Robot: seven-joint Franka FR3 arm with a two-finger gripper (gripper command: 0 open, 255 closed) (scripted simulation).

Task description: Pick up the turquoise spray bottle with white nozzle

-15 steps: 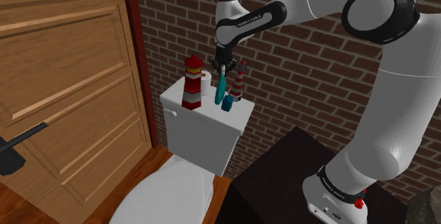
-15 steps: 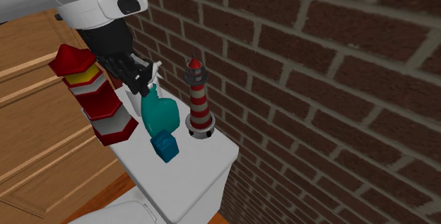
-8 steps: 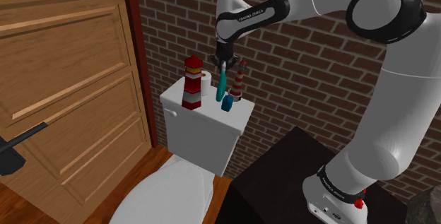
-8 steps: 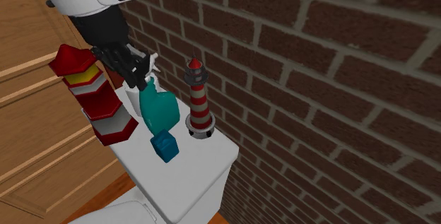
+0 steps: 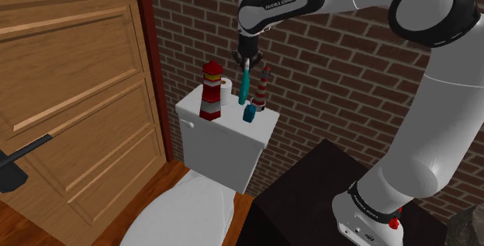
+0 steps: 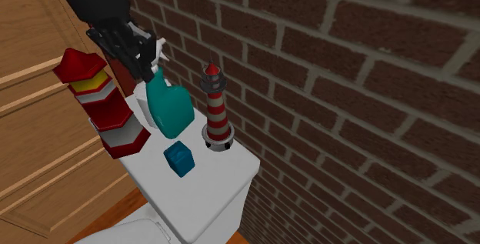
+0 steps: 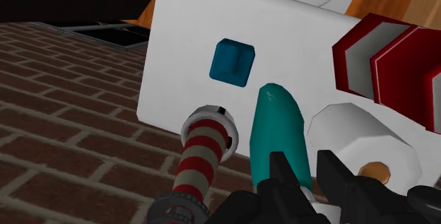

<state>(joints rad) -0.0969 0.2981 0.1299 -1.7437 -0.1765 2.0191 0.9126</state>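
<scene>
1. The turquoise, teardrop-shaped spray bottle with a white nozzle now hangs clear of the white toilet tank lid. It is higher than a moment ago and well above the small blue cube.
2. The black gripper has risen with it, its fingers narrowed around the bottle's neck.
3. The grip appears to be holding, so the pick-up looks nearly complete.

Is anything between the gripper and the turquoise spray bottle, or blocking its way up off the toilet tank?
Nothing visible does. The gripper is shut on the top of the spray bottle. The big red lighthouse, the striped lighthouse and the blue cube sit off to its sides on the tank lid, none above it.
</scene>
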